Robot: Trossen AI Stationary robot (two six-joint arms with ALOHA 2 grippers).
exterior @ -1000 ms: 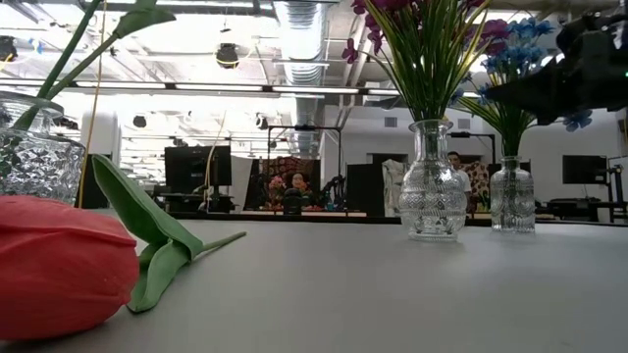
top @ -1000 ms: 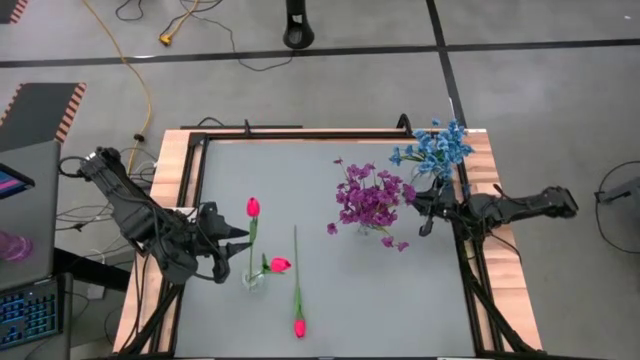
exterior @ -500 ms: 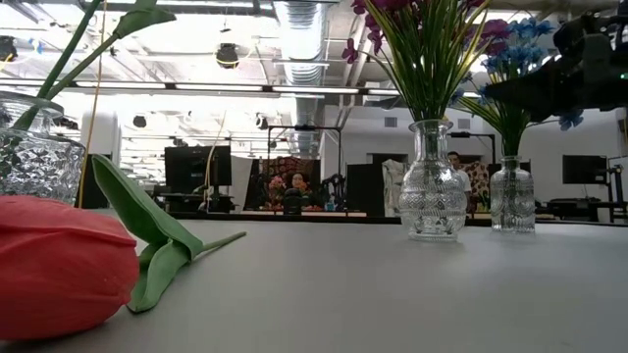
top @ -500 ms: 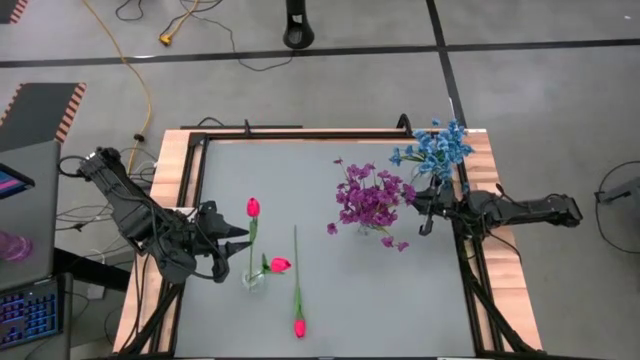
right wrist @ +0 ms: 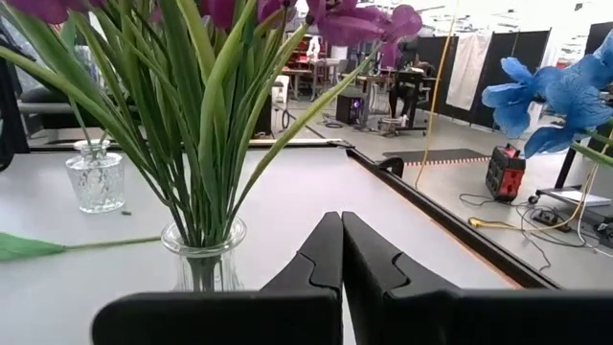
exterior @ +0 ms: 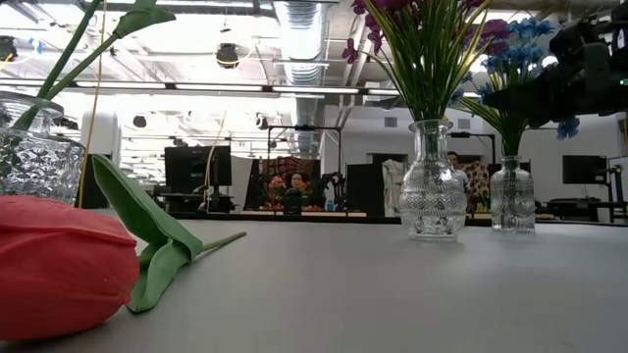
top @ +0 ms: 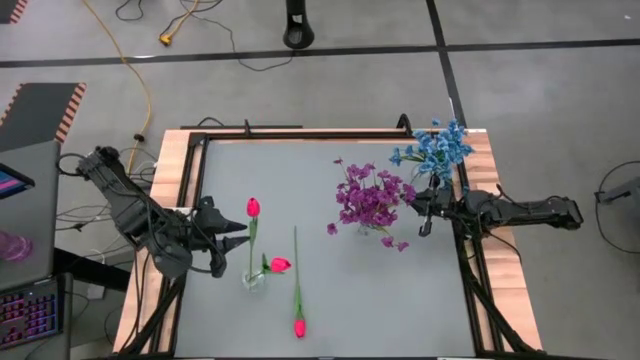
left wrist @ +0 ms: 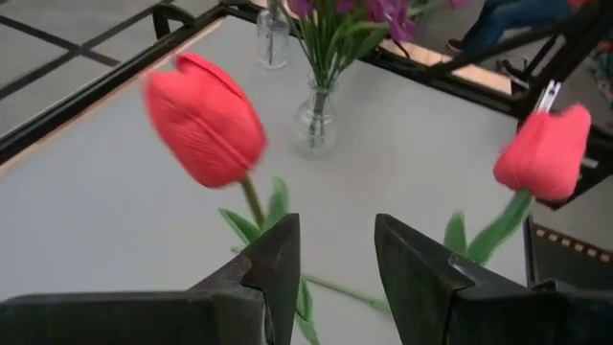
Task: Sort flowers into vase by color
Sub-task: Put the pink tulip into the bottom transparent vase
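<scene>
Two pink-red tulips point(top: 253, 208) stand with their stems in a small glass vase point(top: 252, 281). A third tulip point(top: 297, 290) lies flat on the table, its bud point(exterior: 59, 265) toward the near edge. Purple flowers point(top: 372, 200) fill a glass vase point(exterior: 432, 186), and blue flowers point(top: 435, 150) fill another point(exterior: 512, 196). My left gripper point(top: 238, 240) is open just left of the standing tulips, level with the taller one point(left wrist: 206, 120), and touches nothing. My right gripper point(right wrist: 342, 251) is shut and empty, between the purple and blue bunches.
A black frame point(top: 300, 133) and wooden borders edge the grey table. The middle and far left of the table top point(top: 270, 170) are bare. The blue vase stands in the far right corner. Beyond the table there are a person point(exterior: 297, 183), equipment and cables.
The rear part of my right arm has swung slightly toward the table's near edge. Its gripper stays beside the purple bunch. The flowers and vases have not moved.
</scene>
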